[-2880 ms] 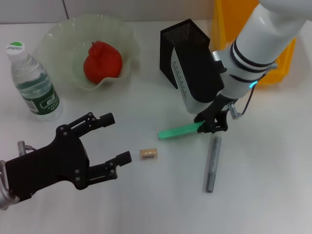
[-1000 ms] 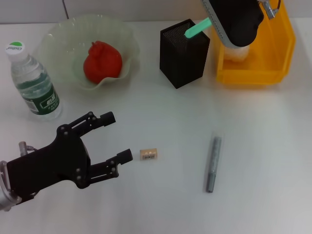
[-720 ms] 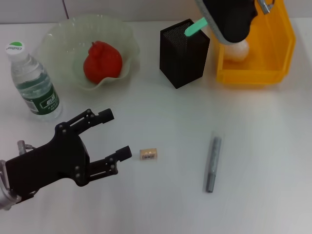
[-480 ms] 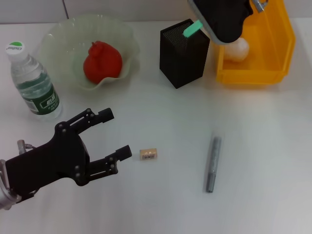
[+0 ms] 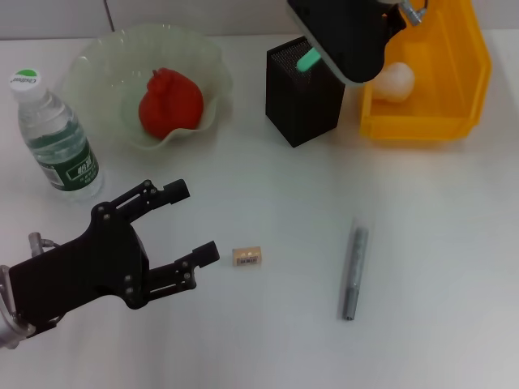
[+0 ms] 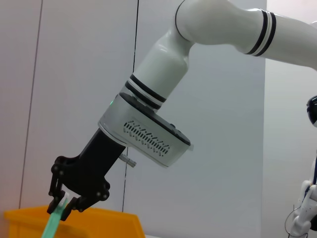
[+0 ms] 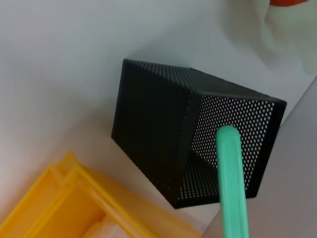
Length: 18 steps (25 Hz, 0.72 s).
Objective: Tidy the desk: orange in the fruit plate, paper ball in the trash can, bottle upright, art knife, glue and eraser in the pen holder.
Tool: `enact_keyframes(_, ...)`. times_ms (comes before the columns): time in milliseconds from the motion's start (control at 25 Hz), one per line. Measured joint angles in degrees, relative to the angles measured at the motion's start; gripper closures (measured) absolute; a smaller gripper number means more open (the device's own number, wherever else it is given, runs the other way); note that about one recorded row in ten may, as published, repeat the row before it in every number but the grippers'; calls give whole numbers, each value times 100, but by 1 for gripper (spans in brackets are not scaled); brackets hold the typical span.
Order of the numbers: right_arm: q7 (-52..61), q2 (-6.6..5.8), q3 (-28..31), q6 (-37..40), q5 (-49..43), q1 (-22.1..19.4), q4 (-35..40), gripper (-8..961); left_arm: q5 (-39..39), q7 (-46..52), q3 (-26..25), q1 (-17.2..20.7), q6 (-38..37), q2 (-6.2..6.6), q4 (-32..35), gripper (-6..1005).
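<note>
My right gripper [image 6: 63,204] is shut on a green stick [image 5: 308,58], whose lower end hangs over the open top of the black mesh pen holder [image 5: 304,105]. In the right wrist view the green stick [image 7: 232,183] points into the pen holder [image 7: 153,134]. A grey metal stick [image 5: 353,272] and the tan eraser [image 5: 246,257] lie on the table; I cannot tell which stick is the art knife and which the glue. My left gripper [image 5: 195,222] rests open just left of the eraser. The orange [image 5: 170,100] lies in the fruit plate [image 5: 97,57]. The bottle [image 5: 53,136] stands upright. The paper ball [image 5: 397,79] is in the trash can [image 5: 426,127].
The trash can stands right beside the pen holder at the back right. The right arm's black hand covers the pen holder's far rim and part of the trash can. White table surface stretches between the eraser, the grey stick and the front edge.
The right gripper lifted the green stick off the table and carried it back, to above the pen holder. The left arm stayed put.
</note>
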<state>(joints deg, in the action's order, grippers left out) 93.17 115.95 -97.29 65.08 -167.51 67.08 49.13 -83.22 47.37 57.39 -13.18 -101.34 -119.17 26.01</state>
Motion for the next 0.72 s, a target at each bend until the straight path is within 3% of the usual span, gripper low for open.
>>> enact_keyframes(480,169,97,-203,104,8,169,-174,785,2,-45,-21,13,5,0,0,154)
enact_keyframes(720,280,138,-182,194,9,214,-49,662,57,-60,-1,36,-9,2,0,154)
